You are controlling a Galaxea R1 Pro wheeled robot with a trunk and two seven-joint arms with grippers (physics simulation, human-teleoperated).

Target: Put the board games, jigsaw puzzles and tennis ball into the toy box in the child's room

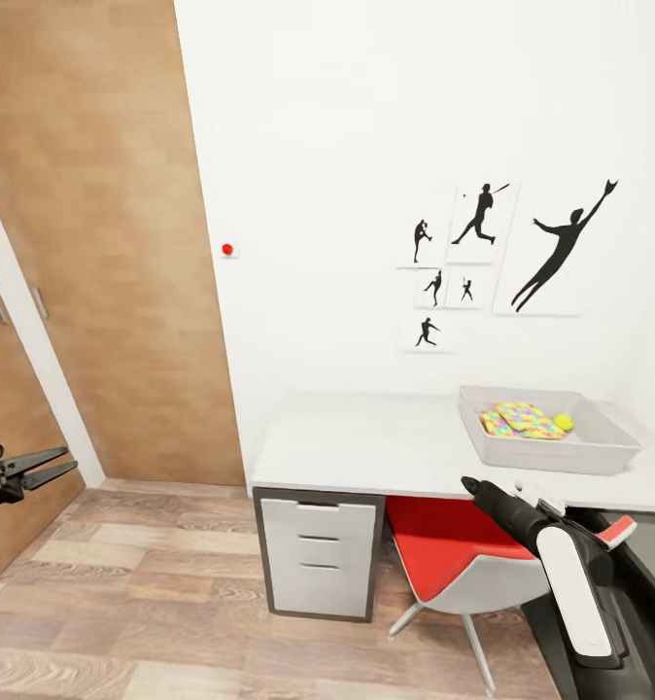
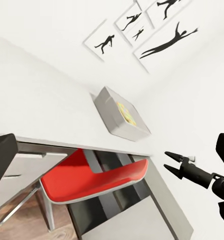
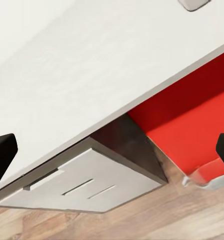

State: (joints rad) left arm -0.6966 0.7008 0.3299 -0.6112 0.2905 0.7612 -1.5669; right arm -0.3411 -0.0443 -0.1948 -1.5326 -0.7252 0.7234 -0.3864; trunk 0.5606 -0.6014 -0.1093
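Head view gives me the white desk (image 1: pixel 366 442) against the wall, a red chair (image 1: pixel 444 544) tucked under it, and the grey toy box (image 1: pixel 600 449) sitting on its far right end, where I judge both arms could reach it once I roll closer. Inside lie jigsaw puzzles (image 1: pixel 520 420) with the tennis ball (image 1: pixel 563 422) beside them. My left gripper (image 1: pixel 60 465) hangs parted and empty; my right gripper (image 1: pixel 473 484) carries nothing, its spread I cannot tell.
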